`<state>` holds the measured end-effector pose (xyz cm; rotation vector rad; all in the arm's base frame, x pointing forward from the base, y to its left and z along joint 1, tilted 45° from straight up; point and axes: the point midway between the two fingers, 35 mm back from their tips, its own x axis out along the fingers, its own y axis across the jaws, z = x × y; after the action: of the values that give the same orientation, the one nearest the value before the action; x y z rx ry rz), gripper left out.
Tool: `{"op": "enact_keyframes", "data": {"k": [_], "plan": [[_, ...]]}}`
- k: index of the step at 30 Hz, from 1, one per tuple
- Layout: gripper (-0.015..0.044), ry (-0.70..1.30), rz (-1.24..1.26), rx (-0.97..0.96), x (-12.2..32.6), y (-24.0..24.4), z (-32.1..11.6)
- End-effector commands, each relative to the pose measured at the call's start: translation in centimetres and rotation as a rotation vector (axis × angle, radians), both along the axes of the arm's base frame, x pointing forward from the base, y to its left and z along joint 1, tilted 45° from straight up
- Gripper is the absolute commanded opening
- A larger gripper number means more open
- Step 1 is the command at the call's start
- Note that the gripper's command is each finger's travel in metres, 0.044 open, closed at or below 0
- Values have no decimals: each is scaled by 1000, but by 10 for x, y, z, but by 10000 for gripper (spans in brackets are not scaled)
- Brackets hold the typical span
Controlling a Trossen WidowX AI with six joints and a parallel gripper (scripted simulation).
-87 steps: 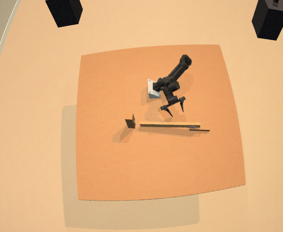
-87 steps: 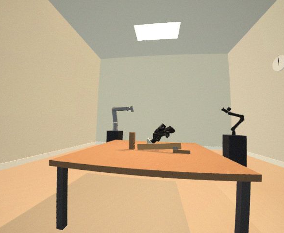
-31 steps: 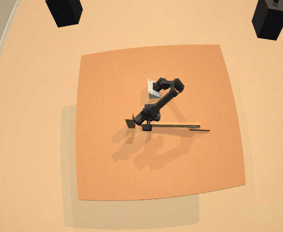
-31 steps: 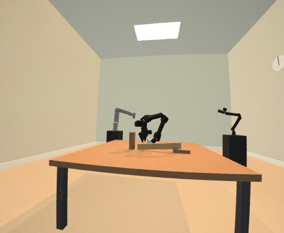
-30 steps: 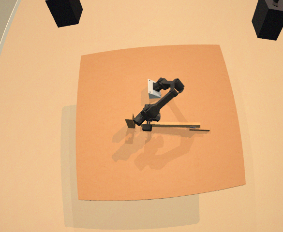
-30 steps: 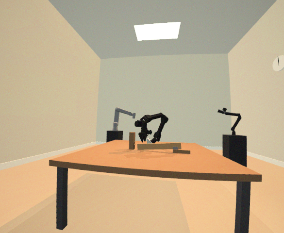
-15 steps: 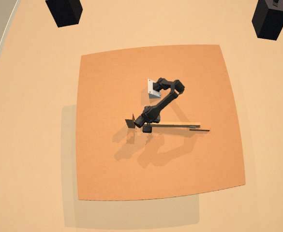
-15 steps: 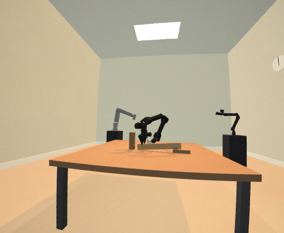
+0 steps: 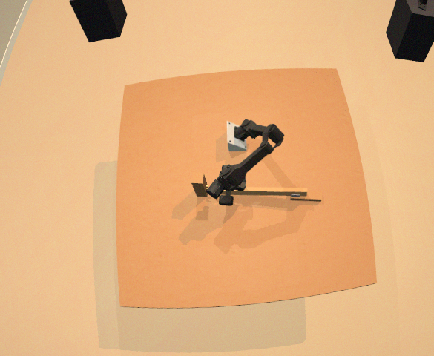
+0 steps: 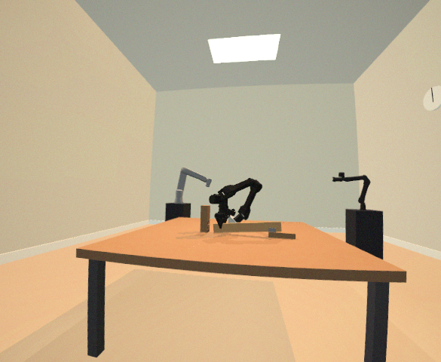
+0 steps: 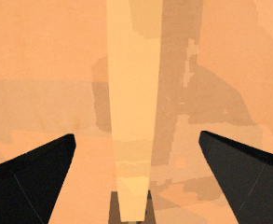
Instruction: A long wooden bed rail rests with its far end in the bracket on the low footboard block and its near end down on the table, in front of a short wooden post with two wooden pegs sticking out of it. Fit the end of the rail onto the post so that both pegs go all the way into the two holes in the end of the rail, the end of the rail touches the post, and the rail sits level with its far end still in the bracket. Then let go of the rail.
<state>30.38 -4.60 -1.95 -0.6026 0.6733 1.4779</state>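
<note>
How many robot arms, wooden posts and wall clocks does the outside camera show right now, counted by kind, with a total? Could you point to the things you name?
Robot arms [image 10: 250, 182] [image 10: 182, 182] [image 10: 365, 187]: 3
Wooden post [image 10: 204, 218]: 1
Wall clock [image 10: 433, 98]: 1
Total: 5

From above, my black arm [image 9: 253, 159] reaches over the wooden rail [image 9: 272, 190].
The post [image 9: 199, 189] stands near the rail's one end; whether they touch, I cannot say well, because the arm covers this part.
</note>
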Motion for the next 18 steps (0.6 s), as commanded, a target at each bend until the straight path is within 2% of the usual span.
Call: {"op": "enact_keyframes", "data": {"k": [1,11,18], "plan": [[440,13,-1,9,-4,7,-6],[440,13,-1,11,-5,16,-15],[256,13,-1,11,-5,16,-15]]}}
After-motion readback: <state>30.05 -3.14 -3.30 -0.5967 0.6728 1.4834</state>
